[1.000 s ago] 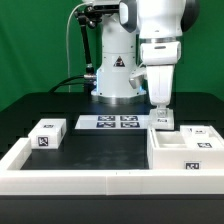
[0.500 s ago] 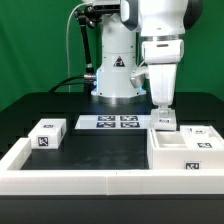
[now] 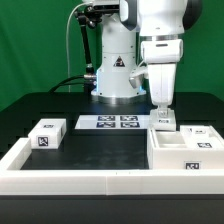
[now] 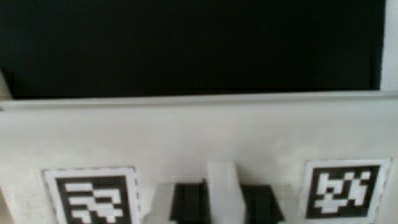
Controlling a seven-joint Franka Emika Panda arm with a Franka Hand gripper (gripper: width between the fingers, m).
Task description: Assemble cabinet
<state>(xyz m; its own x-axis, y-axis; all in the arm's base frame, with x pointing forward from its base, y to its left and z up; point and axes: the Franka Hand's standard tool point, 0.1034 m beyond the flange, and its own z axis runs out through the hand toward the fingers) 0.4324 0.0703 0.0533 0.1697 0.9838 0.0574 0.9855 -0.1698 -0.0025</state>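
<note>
The cabinet's large hollow white box (image 3: 180, 155) stands at the exterior view's right, with marker tags on it. A small white cabinet block (image 3: 165, 122) stands upright at the box's far edge. My gripper (image 3: 163, 108) reaches straight down onto this block. In the wrist view my gripper (image 4: 222, 200) has its dark fingers (image 4: 185, 202) pressed on both sides of a thin white upright edge (image 4: 222, 180), between two marker tags (image 4: 89, 197). Another small white cabinet block (image 3: 46, 133) lies at the exterior view's left.
The marker board (image 3: 107, 122) lies flat in front of the robot base (image 3: 113, 75). A long low white border frame (image 3: 90, 183) runs along the table's front and sides.
</note>
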